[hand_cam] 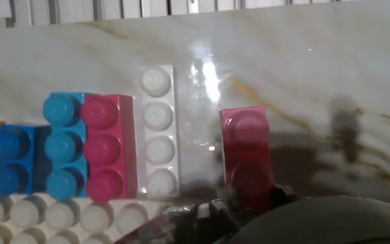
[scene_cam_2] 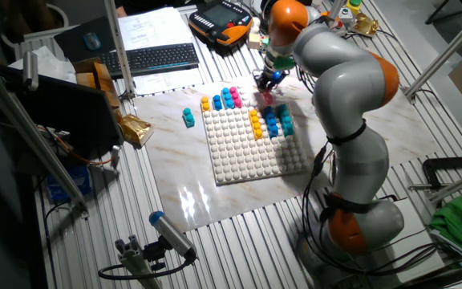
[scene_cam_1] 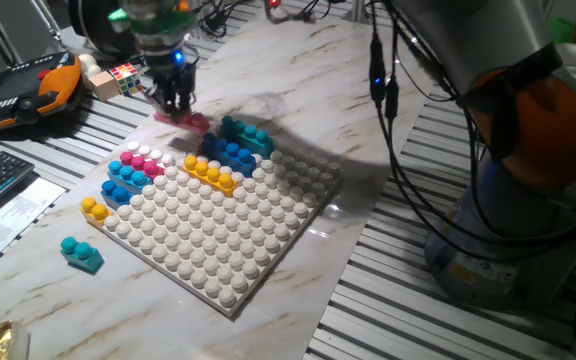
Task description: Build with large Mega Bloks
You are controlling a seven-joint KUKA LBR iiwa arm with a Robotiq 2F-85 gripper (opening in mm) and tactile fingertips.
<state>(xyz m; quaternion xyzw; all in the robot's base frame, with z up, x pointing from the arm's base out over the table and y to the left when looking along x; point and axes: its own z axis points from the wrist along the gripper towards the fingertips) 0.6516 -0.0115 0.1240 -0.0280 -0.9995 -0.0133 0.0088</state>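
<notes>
From one fixed view, you see the pincer (scene_cam_1: 175,100) at the far left corner of the white baseplate (scene_cam_1: 230,232), with a pink brick (scene_cam_1: 192,121) in the air above the marble surface (scene_cam_1: 368,100) just off the plate's edge. The fingers look closed around that brick's near end, though the blur there keeps you from being sure. On the plate sit a pink brick and light blue bricks at the left corner (scene_cam_1: 134,168), a yellow-orange brick (scene_cam_1: 211,173), a blue brick (scene_cam_1: 229,152) and a teal brick (scene_cam_1: 247,133). A loose light blue brick (scene_cam_1: 82,253) lies on the surface well apart from the plate.

From the other fixed view, the arm (scene_cam_2: 339,72) reaches over the plate's far edge, and the pincer is at the pink brick (scene_cam_2: 266,97) beside the plate; the grip itself is too small to read here.

In the hand view, the pink brick (hand_cam: 246,156) fills the lower middle, its long axis lying level, across the fingers. Its near end disappears between the dark finger tips at the bottom edge, so you can judge it gripped. A white four-stud brick (hand_cam: 158,129) lies just to the left, parallel to the brick, with a bare strip of surface between them. The coming move turns on that: the brick must go sideways right, already aligned.
</notes>
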